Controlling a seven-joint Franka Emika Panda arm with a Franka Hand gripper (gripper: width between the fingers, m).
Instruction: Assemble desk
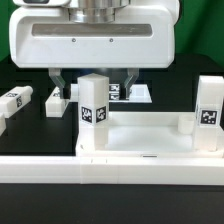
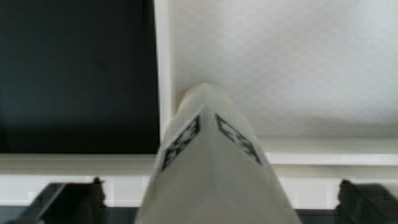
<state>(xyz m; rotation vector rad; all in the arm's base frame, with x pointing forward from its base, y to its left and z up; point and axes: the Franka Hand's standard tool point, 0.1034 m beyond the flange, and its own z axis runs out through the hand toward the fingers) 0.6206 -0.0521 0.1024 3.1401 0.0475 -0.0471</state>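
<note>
Desk top (image 1: pixel 140 135) lies on the black worktop (image 1: pixel 30 135), with two legs (image 1: pixel 210 115) upright on it.
Fingers (image 1: pixel 57 82) stand apart either side of the leg at the exterior view's left (image 1: pixel 94 100); its tag (image 1: pixel 93 113) is a black-and-white pattern.

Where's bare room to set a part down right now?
Bare: the desk top between its two upright legs, and black table at the exterior view's left of it. Crowded under the open gripper: the upright leg at the exterior view's left.
</note>
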